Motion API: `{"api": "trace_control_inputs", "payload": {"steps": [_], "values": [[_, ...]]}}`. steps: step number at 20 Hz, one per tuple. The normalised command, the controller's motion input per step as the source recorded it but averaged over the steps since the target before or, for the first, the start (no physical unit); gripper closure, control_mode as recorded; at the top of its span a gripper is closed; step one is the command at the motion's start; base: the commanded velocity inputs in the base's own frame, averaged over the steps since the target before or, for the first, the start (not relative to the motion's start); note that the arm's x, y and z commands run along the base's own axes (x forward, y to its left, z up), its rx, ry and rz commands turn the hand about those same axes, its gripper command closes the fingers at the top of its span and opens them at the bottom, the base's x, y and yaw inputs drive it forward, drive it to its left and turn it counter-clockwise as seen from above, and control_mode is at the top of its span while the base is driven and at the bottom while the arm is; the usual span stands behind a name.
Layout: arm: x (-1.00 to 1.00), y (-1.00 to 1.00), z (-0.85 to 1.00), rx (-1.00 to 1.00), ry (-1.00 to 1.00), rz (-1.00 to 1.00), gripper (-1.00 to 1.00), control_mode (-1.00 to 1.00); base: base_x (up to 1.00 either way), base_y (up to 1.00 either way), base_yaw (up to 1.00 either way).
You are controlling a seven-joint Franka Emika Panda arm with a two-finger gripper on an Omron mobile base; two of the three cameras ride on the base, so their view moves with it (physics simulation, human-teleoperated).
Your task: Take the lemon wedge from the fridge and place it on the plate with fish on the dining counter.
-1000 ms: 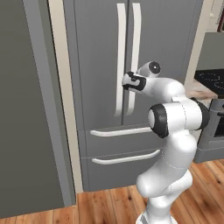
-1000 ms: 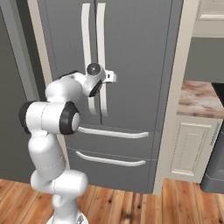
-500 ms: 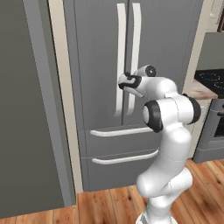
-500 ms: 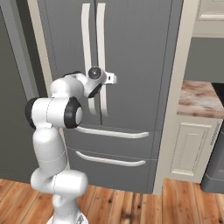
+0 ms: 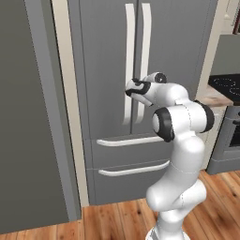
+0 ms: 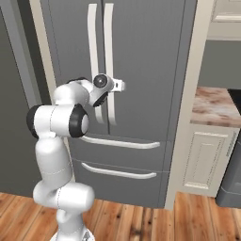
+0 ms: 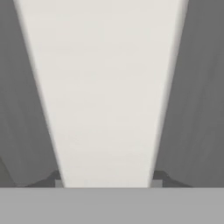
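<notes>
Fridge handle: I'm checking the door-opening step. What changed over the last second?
The gripper moved in and closed on the right door's handle, which now sits between its fingers in the hand view. The fridge doors stayed shut; the base did not move.

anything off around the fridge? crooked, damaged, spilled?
Nothing stands out. The fridge has both doors and drawers closed and straight, the floor is clean, and the hand sits squarely at the right door handle.

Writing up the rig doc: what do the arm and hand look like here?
Glossy white arm built of rounded, tubular links with dark bands and caps at the joints. The hand is white, on a white wrist; in the hand view its two small dark fingertips show. No cables or markings visible.
</notes>
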Motion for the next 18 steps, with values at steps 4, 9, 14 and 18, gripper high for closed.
{"api": "trace_control_inputs", "payload": {"steps": [4,9,14,18], "values": [[-0.30,-0.13,0.01,0.00,0.00,-0.02,1.00,-1.00,0.00,0.00,0.00],[-0.73,-0.50,0.05,0.01,0.00,-0.08,1.00,-1.00,0.00,0.00,0.00],[-1.00,-0.87,0.11,0.07,0.00,-0.14,1.00,-1.00,0.00,0.00,0.00],[-1.00,-1.00,0.13,0.12,0.00,-0.16,1.00,-1.00,0.00,0.00,0.00]]}}
